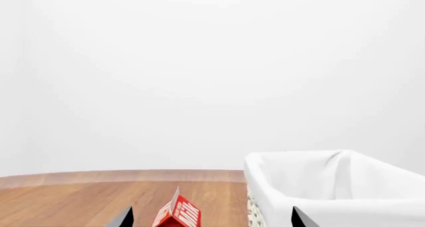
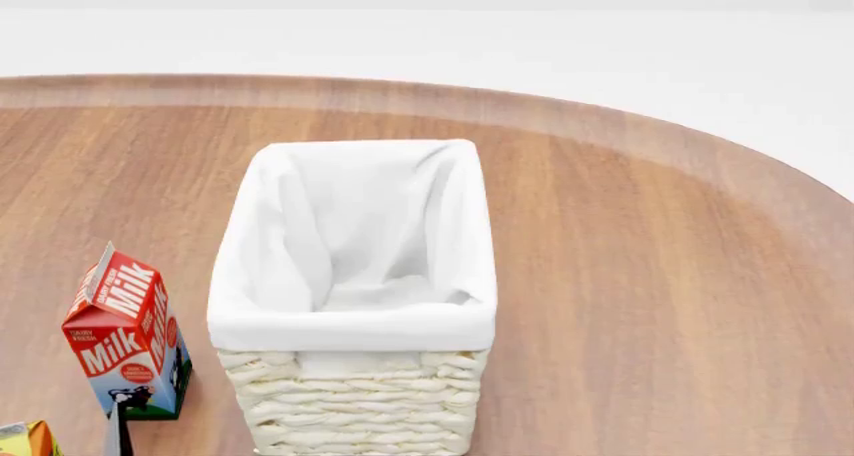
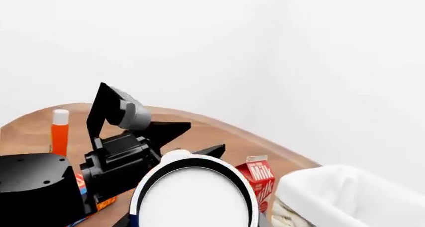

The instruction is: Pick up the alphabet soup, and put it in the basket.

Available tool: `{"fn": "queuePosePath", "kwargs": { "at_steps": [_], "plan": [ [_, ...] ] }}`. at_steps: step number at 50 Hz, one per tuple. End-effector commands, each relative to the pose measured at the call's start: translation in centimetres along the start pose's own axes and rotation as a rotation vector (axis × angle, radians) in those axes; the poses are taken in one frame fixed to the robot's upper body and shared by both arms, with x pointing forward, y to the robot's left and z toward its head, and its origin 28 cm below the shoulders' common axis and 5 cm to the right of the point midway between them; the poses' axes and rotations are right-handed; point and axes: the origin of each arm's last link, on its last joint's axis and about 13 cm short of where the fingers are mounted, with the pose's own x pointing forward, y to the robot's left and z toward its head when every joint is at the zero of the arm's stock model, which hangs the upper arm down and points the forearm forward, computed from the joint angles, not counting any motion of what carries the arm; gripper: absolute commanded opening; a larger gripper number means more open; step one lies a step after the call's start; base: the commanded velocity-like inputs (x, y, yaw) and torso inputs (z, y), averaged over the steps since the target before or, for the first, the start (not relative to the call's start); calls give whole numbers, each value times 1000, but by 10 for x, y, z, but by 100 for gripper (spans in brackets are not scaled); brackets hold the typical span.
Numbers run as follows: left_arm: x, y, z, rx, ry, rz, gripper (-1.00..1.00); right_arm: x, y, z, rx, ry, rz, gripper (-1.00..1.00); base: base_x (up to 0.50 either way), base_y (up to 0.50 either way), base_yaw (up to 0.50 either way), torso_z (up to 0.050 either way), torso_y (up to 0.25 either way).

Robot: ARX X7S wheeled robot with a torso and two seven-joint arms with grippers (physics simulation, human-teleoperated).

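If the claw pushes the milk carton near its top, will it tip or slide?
The milk carton stands upright, tall on a small base, so a high push probably tips it. Its flat sides look smooth, so a low push likely slides it over the wooden table.

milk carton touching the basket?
Apart. The head view shows a strip of bare wooden table between the milk carton and the woven side of the basket; the carton stands upright to the basket's left.

Black angular arm (image 3: 116,152) (grey joint), white black-rimmed dome (image 3: 194,197), dark pointed fingers (image 1: 302,218).
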Motion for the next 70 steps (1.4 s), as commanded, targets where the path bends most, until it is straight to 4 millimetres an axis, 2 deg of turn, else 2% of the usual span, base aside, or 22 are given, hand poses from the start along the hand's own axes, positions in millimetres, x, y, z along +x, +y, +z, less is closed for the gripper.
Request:
{"fn": "queuePosePath", "kwargs": {
  "at_steps": [1, 17, 28, 36, 46, 63, 70],
  "plan": [
    [1, 1, 0, -2, 0, 3, 100, 12, -13, 23, -44, 15, -84, -100, 0, 0, 0, 0, 0],
    [2, 1, -1, -5, 4, 0, 100, 40, -30, 70, -108, 20, -134, -100, 0, 0, 0, 0, 0],
    [2, 0, -1, -5, 4, -1, 100, 62, -49, 87, -130, 62, -198, -100, 0, 0, 0, 0, 1],
    [1, 0, -1, -4, 5, -3, 100, 88, -76, 106, -145, 124, -279, -100, 0, 0, 0, 0, 0],
    [1, 0, 0, -6, 2, -4, 100, 134, -119, 119, -150, 259, -388, -100, 0, 0, 0, 0, 1],
    [1, -1, 0, -1, 8, -16, 100, 194, -167, 136, -101, 430, -516, -100, 0, 0, 0, 0, 1],
    [1, -1, 0, -2, 6, -16, 100, 210, -181, 141, -33, 472, -549, -100, 0, 0, 0, 0, 0]
  ]
}}
